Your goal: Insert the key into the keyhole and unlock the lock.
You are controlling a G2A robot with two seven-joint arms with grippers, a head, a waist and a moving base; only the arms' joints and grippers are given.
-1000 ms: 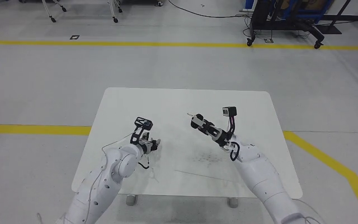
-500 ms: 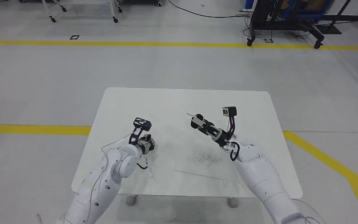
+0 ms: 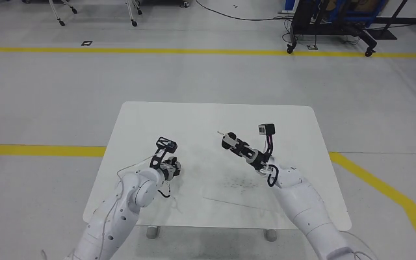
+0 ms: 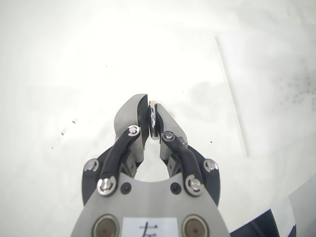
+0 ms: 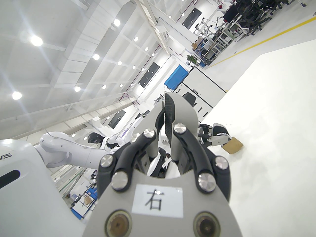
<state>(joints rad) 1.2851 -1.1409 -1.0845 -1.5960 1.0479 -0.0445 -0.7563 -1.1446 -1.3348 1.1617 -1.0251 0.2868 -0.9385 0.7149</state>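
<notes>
White surface (image 3: 214,120) under us, marked with a few dark scuffs (image 3: 244,185), and closest in we have the left gripper (image 4: 150,107), low over the near-left part of it, its fingers (image 4: 128,114) clamped tight on the steel shackle (image 4: 152,124) of the lock (image 5: 232,145). A speck of brass peeks past the fingertips. From across the way we see the brass body beyond those fingers, its lower edge at or on the surface; we can't tell which. So the lock's long axis runs on from the left fingers, shackle end toward the wrist, body end pointing down and away. The keyhole face we cannot make out. Farther out, lifted above the middle of the surface, the right gripper (image 3: 227,142) has its fingers (image 5: 182,109) pressed together on the key (image 3: 222,134), which shows to its own camera as a thin edge between the pads. The key's blade runs in line with those fingers, tip pointing away from us and toward the left side. As we read it, both pieces are gripped, and that part is done. Key and lock sit well apart with nothing lined up, so bringing them together, the insertion and the turn are all left to do. Beyond the far edge, grey floor (image 3: 208,78) with a yellow line (image 3: 195,50).
</notes>
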